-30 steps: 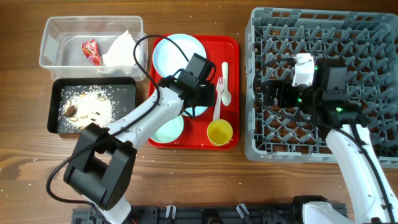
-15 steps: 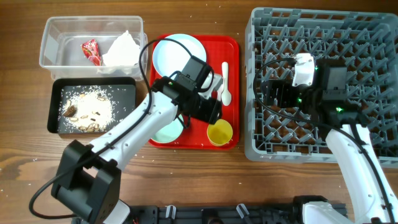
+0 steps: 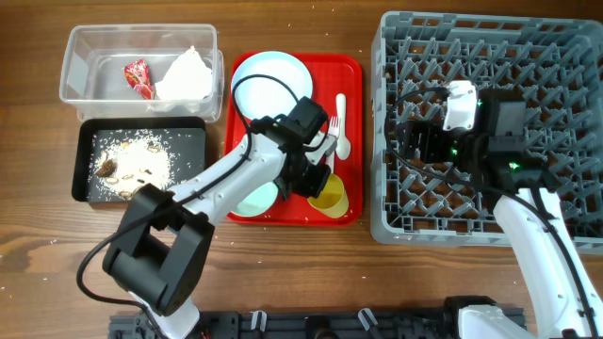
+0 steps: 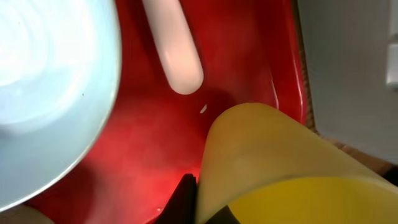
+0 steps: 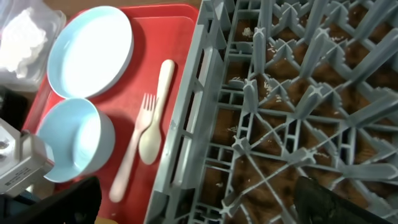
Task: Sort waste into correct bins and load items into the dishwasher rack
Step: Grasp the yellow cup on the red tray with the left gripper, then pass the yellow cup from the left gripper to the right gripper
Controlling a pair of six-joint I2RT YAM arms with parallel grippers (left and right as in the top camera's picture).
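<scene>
Red tray: rectangular, raised rim, rounded corners, lies flat on bench, centre of overhead frame. Bench: brown wood, grain running left to right. Black rail: bottom edge of frame, centre.

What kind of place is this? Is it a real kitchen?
Probably not a real kitchen, more likely a practice setup for clearing dishes. A grey dishwasher rack sits on a wooden table beside a red tray holding a plate, with a clear tub and a black tray for waste.
</scene>
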